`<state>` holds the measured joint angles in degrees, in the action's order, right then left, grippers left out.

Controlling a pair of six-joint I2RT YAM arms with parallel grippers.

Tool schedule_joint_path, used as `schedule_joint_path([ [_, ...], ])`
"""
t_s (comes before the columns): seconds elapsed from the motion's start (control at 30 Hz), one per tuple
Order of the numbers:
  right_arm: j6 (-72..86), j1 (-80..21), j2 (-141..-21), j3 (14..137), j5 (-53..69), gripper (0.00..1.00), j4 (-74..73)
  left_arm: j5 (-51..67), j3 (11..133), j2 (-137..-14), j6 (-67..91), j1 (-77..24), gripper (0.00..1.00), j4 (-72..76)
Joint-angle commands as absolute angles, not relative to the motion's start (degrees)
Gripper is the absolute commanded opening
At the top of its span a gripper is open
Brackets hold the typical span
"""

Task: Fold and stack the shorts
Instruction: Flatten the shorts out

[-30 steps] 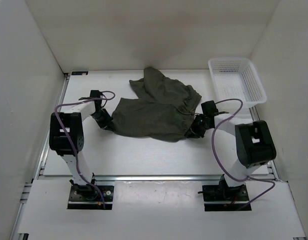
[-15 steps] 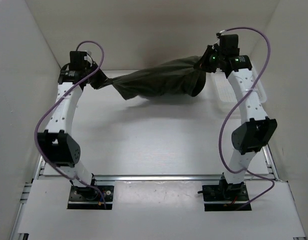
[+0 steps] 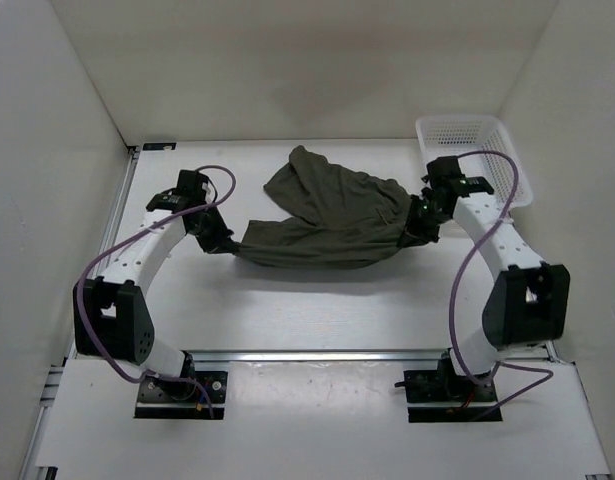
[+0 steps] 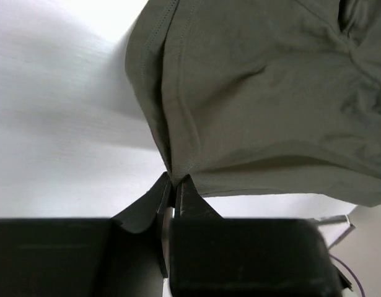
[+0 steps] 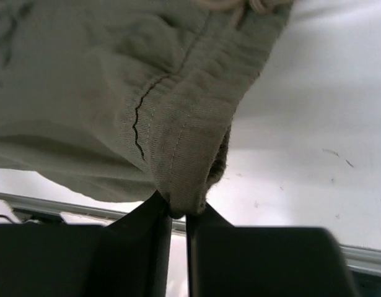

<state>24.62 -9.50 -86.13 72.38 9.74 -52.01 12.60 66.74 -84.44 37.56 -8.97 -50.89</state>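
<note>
1. Saw shorts (image 3: pixel 322 215) in plain dark olive-green, seams stitched in the same tone.
2. Noted a tan-brown drawstring (image 5: pixel 236 5) against the green.
3. Found the basket (image 3: pixel 465 165) white, in a fine mesh pattern.
4. Saw table (image 3: pixel 317 310) and walls (image 3: pixel 287 70) plain white.
5. Noted the left arm (image 3: pixel 137 250) and right arm (image 3: pixel 497 235) white with black joints.
6. Saw purple cables (image 3: pixel 453 310).
7. Found the left gripper (image 4: pixel 173 185) and right gripper (image 5: pixel 178 213) matt black.
8. Noted a silver-grey rail (image 3: pixel 317 355).
</note>
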Motion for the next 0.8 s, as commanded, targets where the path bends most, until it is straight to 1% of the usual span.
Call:
schedule_joint_path([
  [0.0, 22.59, -9.05, -95.59, 78.47, 14.40, 0.16, -46.58, 8.36, 68.73, -84.45, 37.97, -9.23, 0.10, -48.25],
  [0.07, 22.06, -9.05, -103.23, 84.53, 15.99, 0.18, -47.37, 8.35, 69.61, -84.99, 37.97, -9.23, 0.10, -48.25],
  [0.13, 22.58, -9.05, -104.41, 85.61, 17.05, 0.24, -47.37, 8.35, 70.22, -85.52, 37.44, -9.23, 0.10, -48.25],
  [0.17, 23.46, -9.05, -103.02, 85.61, 17.05, 0.35, -46.76, 8.35, 70.22, -85.52, 37.44, -9.23, 0.10, -48.25],
  [0.23, 25.03, -9.05, -99.77, 81.05, 14.87, 0.50, -44.65, 8.35, 70.22, -84.21, 37.44, -9.23, 0.10, -48.25],
  [0.27, 25.05, -9.05, -97.67, 79.30, 13.37, 0.59, -44.13, 8.35, 70.22, -84.20, 37.44, -9.23, 0.10, -48.25],
  [0.3, 25.92, -9.05, -93.21, 77.36, 10.75, 0.67, -43.51, 8.35, 69.62, -84.20, 37.44, -9.23, 0.10, -48.25],
  [0.33, 25.93, -9.05, -90.90, 73.60, 9.77, 0.70, -42.55, 8.35, 69.61, -84.20, 37.44, -9.23, 0.10, -48.25],
  [0.37, 26.71, -9.05, -86.35, 71.74, 8.89, 0.75, -42.54, 8.35, 69.61, -84.20, 37.44, -9.23, 0.10, -48.25],
  [0.4, 27.41, -9.05, -84.05, 70.07, 8.01, 0.77, -41.76, 8.35, 69.61, -84.20, 37.44, -9.23, 0.10, -48.25],
  [0.57, 31.54, -9.05, -70.26, 60.40, 5.19, 0.76, -39.73, 7.83, 69.61, -85.34, 37.44, -10.37, 0.10, -48.25],
  [0.6, 32.16, -9.05, -69.01, 57.42, 5.19, 0.73, -38.94, 7.82, 69.61, -85.34, 37.44, -10.37, 0.10, -48.25],
  [0.77, 36.90, -9.05, -66.97, 51.07, 8.86, 0.63, -37.01, 7.82, 69.61, -85.96, 37.44, -10.37, 0.10, -48.25],
])
